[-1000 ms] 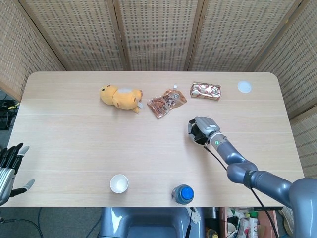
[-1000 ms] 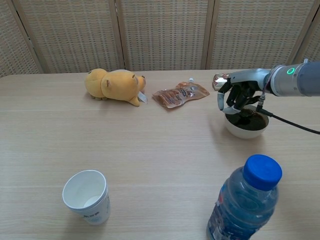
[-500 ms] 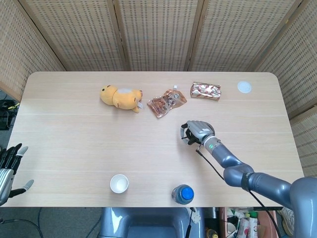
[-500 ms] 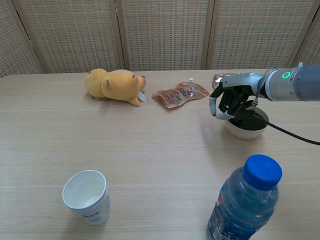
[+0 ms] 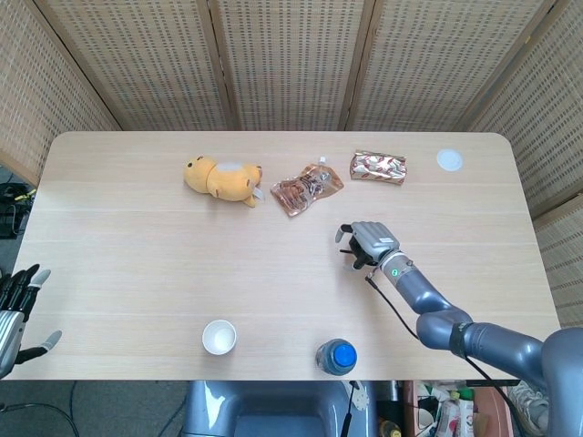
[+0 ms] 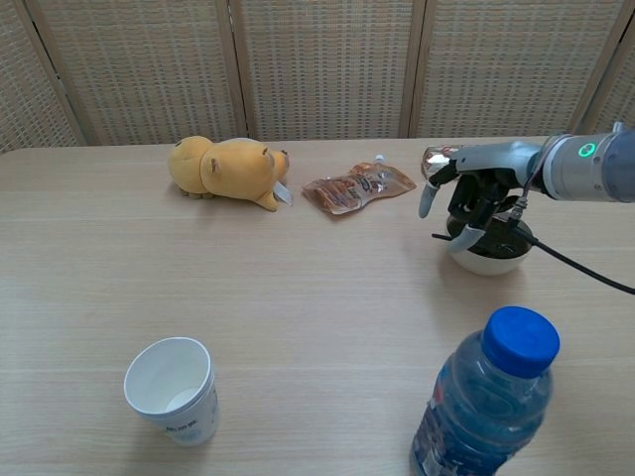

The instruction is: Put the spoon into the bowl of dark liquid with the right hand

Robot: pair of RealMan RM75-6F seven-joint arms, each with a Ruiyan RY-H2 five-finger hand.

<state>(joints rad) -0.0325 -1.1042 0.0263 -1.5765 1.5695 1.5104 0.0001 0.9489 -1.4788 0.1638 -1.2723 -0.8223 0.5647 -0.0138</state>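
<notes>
Woven screens (image 5: 291, 64), pale wooden table (image 5: 137, 246), right hand (image 6: 474, 198) over bowl (image 6: 488, 260)

Light wood table (image 5: 137, 237). On it: yellow plush toy (image 5: 220, 178) upper centre-left; snack pouch (image 5: 305, 189) beside it; foil packet (image 5: 378, 167) further right; white lid (image 5: 449, 160) upper right; white bowl (image 6: 486, 256) centre-right; paper cup (image 5: 219, 337) and water bottle (image 5: 336, 357) at bottom edge.

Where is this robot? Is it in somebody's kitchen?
Probably not a kitchen. It looks like a test room or lab: one plain wooden table closed in by woven screens, with a mix of odd things set out, like a plush toy, snack packets and a paper cup.
</notes>
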